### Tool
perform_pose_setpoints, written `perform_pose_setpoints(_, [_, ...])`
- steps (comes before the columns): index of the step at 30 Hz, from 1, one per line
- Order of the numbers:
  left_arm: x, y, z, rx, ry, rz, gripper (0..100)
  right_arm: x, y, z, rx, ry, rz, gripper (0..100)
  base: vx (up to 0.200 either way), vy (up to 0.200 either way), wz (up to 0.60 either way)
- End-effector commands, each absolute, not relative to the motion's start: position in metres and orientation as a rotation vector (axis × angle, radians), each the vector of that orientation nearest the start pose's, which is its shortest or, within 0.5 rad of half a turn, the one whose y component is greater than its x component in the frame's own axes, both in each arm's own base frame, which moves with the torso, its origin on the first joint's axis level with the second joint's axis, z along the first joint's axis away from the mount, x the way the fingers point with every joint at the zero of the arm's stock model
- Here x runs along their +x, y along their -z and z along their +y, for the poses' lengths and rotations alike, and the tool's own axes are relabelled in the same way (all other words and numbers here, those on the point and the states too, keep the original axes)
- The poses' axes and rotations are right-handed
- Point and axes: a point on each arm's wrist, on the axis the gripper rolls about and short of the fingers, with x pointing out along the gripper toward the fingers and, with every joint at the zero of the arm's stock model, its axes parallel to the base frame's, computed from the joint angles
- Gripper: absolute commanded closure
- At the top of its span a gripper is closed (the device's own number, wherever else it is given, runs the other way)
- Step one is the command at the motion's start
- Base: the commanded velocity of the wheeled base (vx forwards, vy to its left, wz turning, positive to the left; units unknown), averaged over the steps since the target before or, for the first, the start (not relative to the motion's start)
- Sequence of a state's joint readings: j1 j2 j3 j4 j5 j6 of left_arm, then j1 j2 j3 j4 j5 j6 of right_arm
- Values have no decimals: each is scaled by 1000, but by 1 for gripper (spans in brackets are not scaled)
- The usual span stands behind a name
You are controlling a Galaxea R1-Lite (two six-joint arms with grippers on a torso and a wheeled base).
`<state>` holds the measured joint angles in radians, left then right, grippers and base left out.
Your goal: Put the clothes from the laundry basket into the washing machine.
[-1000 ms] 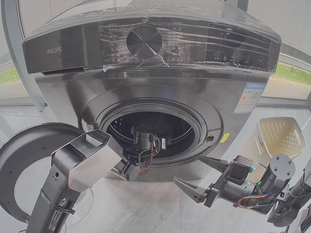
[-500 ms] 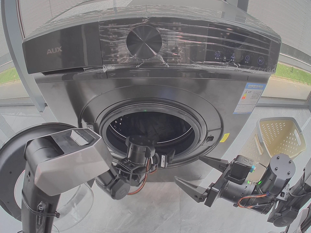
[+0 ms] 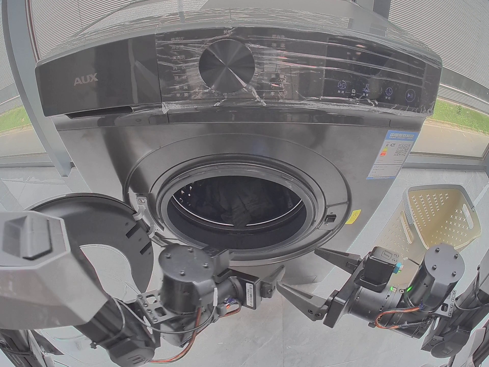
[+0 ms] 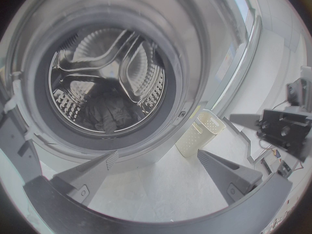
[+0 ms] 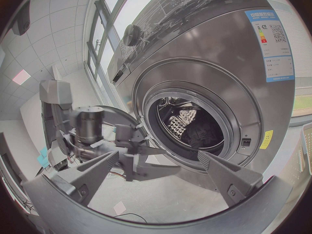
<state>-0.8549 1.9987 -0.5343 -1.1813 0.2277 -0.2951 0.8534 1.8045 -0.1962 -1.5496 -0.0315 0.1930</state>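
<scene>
Dark clothes in the drum look soft and light; pinch any fold. Left gripper at six o'clock and right gripper at five gape empty.

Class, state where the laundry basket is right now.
In the head view the cream laundry basket stands on the floor at the robot's right, beside the washing machine's front corner, just beyond the right gripper.

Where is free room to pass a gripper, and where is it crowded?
Free: the drum above the dark clothes. Crowded: before the opening, between door and laundry basket, where left gripper and right gripper hang, jaws open.
</scene>
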Motion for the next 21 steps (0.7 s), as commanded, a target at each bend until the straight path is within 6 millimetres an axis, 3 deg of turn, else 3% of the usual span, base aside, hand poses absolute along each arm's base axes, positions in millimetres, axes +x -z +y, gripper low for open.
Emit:
perform_pose_setpoints(1, [178,-98,-211,-180,581,266,0,158,-106,177,150,-801,147,0,0,0,0])
perform_pose_setpoints(4, [172,-95,-200,-213,567,199,0,157,-107,174,154,-789,143,0,0,0,0])
perform_pose_setpoints(9, [155,-99,-181,-208,560,166,0,156,-117,150,153,-725,100,0,0,0,0])
perform_pose_setpoints(14, [146,-104,-165,-211,501,154,0,147,-109,135,131,-698,152,0,0,0,0])
perform_pose_setpoints(21, [130,-103,-144,-189,469,168,0,138,-127,105,110,-611,43,0,-200,0,0])
